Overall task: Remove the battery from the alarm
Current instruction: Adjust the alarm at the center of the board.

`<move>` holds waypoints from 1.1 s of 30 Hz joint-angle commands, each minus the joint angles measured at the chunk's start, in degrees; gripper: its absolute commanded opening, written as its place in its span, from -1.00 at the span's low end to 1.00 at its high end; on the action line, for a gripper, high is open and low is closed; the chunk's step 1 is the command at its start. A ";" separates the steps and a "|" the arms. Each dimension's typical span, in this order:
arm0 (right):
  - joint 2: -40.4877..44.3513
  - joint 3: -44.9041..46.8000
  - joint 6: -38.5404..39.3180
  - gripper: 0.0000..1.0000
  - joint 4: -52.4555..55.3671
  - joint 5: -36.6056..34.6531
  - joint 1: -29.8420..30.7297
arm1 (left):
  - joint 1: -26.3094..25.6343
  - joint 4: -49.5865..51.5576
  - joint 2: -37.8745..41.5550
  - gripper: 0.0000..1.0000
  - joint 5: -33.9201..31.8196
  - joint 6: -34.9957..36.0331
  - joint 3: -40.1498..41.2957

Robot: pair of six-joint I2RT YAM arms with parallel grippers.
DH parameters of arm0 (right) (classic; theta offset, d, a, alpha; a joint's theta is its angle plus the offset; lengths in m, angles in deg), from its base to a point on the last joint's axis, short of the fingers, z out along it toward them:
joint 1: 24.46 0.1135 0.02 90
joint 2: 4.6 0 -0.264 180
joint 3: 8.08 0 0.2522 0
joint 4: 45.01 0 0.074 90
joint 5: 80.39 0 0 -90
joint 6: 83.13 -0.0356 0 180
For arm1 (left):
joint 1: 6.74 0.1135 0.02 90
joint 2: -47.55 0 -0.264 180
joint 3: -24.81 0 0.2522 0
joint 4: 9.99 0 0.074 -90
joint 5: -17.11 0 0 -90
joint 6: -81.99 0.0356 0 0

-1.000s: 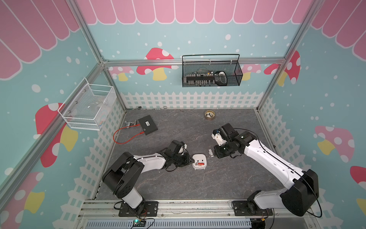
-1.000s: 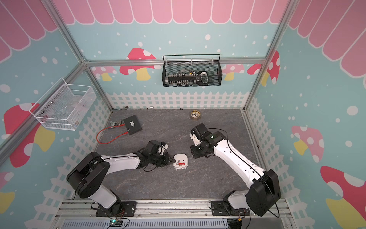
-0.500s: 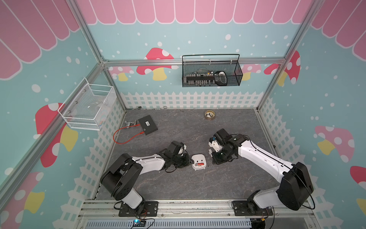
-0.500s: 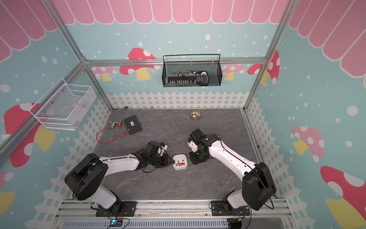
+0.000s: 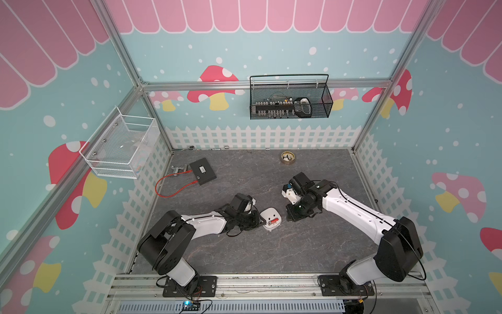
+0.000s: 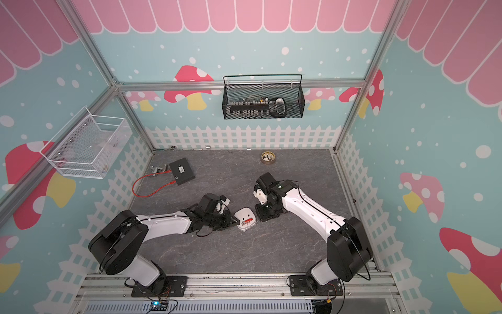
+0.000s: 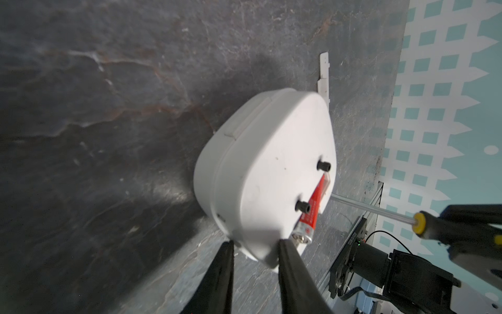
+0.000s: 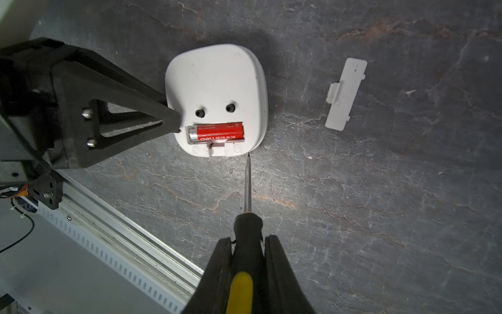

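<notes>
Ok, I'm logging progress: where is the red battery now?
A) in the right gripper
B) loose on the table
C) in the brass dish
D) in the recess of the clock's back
D: the battery sits in the open back recess of the alarm, the cover lying apart.

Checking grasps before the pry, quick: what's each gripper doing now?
Left gripper: closed on the alarm, at its edge.
Right gripper: closed on the screwdriver.
</notes>
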 commanded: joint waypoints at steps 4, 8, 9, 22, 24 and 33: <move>0.32 -2.13 0.27 -1.00 -2.65 -1.57 0.14 | -0.42 1.89 -0.61 -0.39 -1.22 0.06 0.46; 0.39 -2.50 0.43 -1.00 -0.79 -3.81 0.04 | -0.38 2.25 -0.37 -0.39 -1.42 0.24 0.21; 0.69 -2.65 0.37 -1.00 -0.83 -3.96 0.00 | -0.42 2.49 -0.20 -0.39 -1.61 0.32 0.12; 4.31 -0.81 0.55 -1.00 -3.17 5.21 1.18 | -0.38 2.74 -1.57 -0.39 -1.88 0.94 -1.53; 4.33 -0.25 0.36 -1.00 -3.29 5.12 1.18 | -0.39 2.76 -1.77 -0.39 -1.89 1.02 -1.71; 4.97 2.03 -1.33 -1.00 -4.85 2.26 1.02 | -0.27 2.76 -1.58 -0.40 -1.80 1.20 -1.73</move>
